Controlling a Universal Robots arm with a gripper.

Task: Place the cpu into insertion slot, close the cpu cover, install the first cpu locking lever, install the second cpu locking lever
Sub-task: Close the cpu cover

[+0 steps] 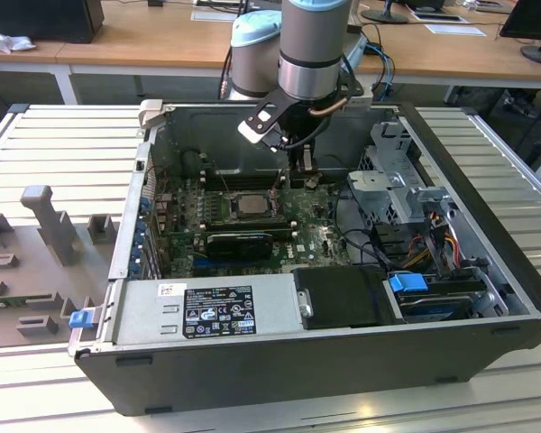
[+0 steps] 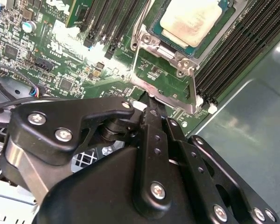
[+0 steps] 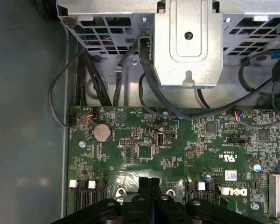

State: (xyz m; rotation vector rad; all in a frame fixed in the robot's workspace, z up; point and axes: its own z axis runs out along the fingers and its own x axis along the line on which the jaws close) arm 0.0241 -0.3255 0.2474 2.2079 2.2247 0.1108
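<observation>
The cpu (image 2: 190, 19), a pale square chip, lies flat in the insertion slot (image 2: 149, 41) on the green board; in the exterior view the cpu (image 1: 250, 204) is in the middle of the case. The cpu cover (image 2: 164, 95), a silvery frame with a cut-out centre, is swung open off the socket toward my gripper. My gripper (image 2: 151, 111) is shut, with nothing seen between its fingers, and its tip is right at the cover's free edge. In the first wrist view the fingertips (image 3: 144, 183) press together above the board. In the exterior view the gripper (image 1: 303, 168) hangs to the right of the socket.
Long black memory slots (image 2: 224, 60) run beside the socket, and more (image 2: 102, 23) on its other side. A metal drive cage (image 3: 189, 42) with black cables (image 3: 107, 84) stands past the board's edge. The power supply (image 1: 207, 311) sits at the case front.
</observation>
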